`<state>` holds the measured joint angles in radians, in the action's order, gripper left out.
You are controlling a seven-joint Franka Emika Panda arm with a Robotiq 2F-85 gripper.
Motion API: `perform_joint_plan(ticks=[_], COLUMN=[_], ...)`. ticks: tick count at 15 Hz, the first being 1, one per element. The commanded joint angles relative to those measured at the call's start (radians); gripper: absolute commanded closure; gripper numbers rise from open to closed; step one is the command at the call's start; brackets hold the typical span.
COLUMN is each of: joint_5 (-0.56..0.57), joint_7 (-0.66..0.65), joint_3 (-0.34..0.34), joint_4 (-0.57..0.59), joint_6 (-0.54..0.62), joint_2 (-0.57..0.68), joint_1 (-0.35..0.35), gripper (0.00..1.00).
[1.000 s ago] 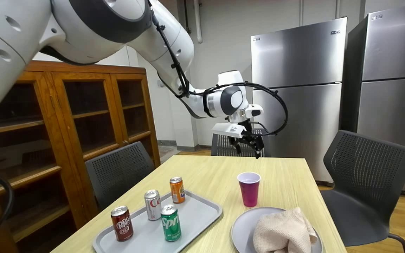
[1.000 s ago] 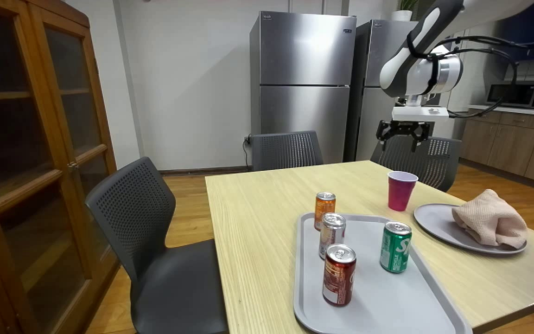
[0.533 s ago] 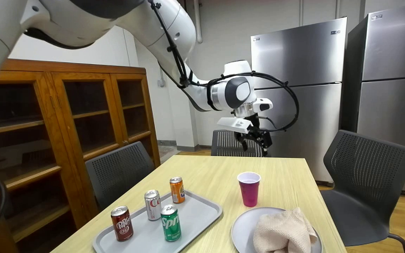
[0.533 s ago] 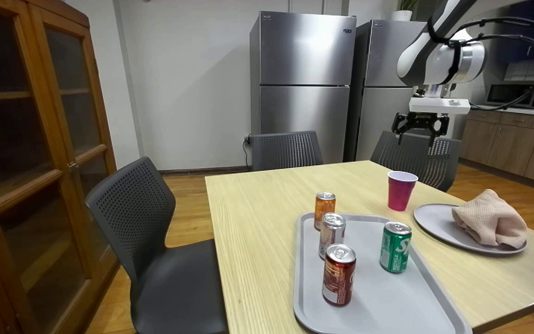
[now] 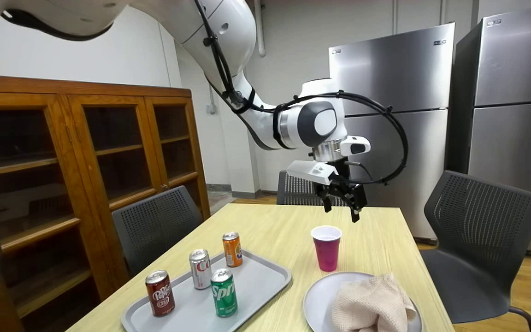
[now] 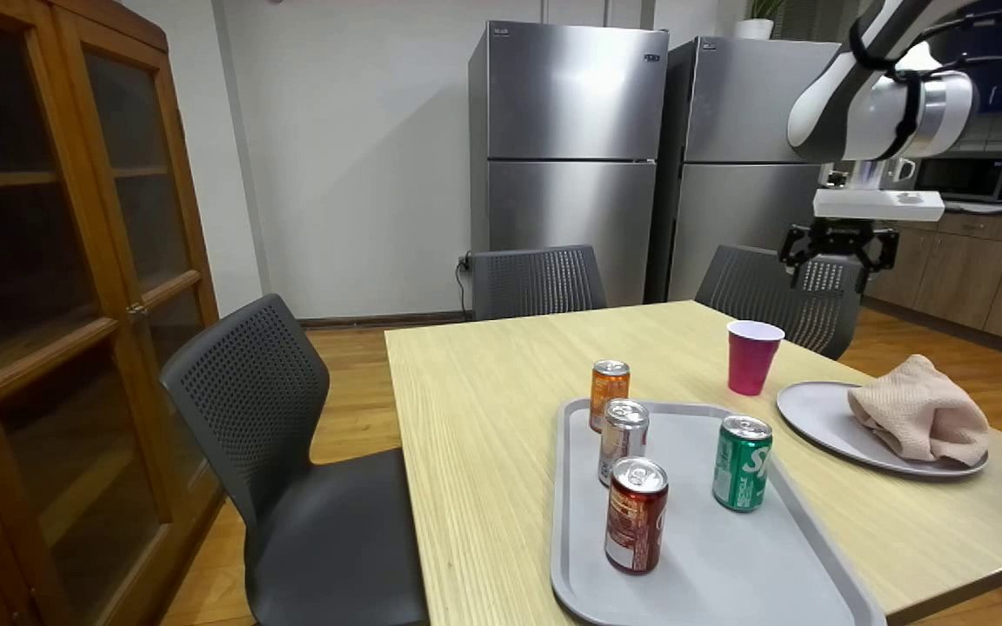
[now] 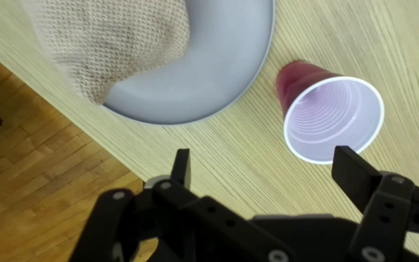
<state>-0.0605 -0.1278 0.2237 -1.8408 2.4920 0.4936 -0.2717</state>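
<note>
My gripper [image 5: 341, 213] is black, open and empty. It hangs in the air above the table and is apart from everything. It also shows in the other exterior picture [image 6: 828, 285] and in the wrist view [image 7: 262, 149]. The nearest thing is a magenta cup [image 5: 327, 253] with a white inside, upright on the table. In the wrist view the right finger overlaps the cup's rim [image 7: 336, 120] in the picture. Close to the cup is a grey plate [image 5: 317, 299] with a crumpled beige cloth [image 5: 371, 302] on it. Part of plate and cloth is cut off in the wrist view.
A grey tray [image 6: 710, 574] on the wooden table [image 6: 484, 417] holds upright cans: orange [image 6: 610, 396], silver [image 6: 623, 439], dark red [image 6: 637, 517] and green [image 6: 742, 465]. Chairs [image 6: 292, 487] stand round the table. Fridges [image 5: 390, 92] and a glass-door cabinet [image 5: 109, 138] stand behind.
My open gripper has moved to the right in both exterior views. It rose slightly at first, then came lower in the last half second. The cup, plate, cloth, tray and cans have not moved.
</note>
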Motion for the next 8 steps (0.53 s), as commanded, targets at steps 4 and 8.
perform_joint_plan(ticks=[4,8], joint_5=[0.011,0.023], joint_7=[-0.091,-0.133], joint_3=[0.067,0.101], joint_4=[-0.109,-0.140], joint_6=[0.052,0.049], joint_2=[-0.022,-0.016], joint_1=[0.011,0.016], gripper=[0.00,0.00])
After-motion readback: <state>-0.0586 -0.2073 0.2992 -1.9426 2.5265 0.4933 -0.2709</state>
